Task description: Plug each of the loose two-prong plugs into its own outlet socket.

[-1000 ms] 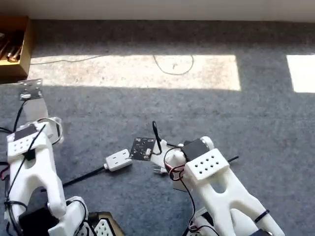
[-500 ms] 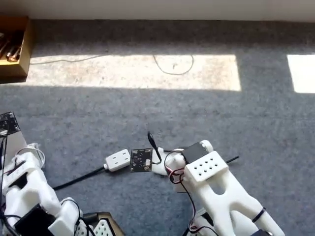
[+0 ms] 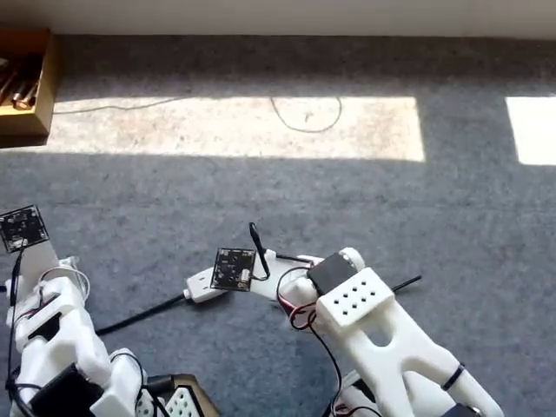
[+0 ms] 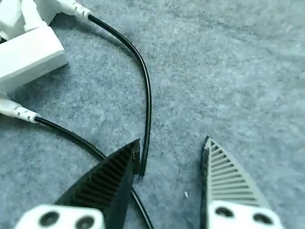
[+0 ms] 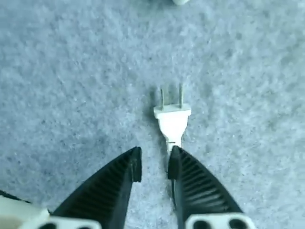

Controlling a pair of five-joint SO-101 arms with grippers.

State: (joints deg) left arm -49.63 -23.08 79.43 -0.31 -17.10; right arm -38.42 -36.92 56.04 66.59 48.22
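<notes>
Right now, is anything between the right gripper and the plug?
Nothing visible does. The plug lies on the carpet just ahead of the right gripper, prongs pointing away, its cord end beside one fingertip.

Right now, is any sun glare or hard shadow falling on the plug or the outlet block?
High view: the sunlit patch lies far beyond the outlet block, which sits in even shade, no glare. Right wrist view: the plug is evenly lit, only a faint shadow beside it. Left wrist view: the black cable lies in flat light, no glare.
</notes>
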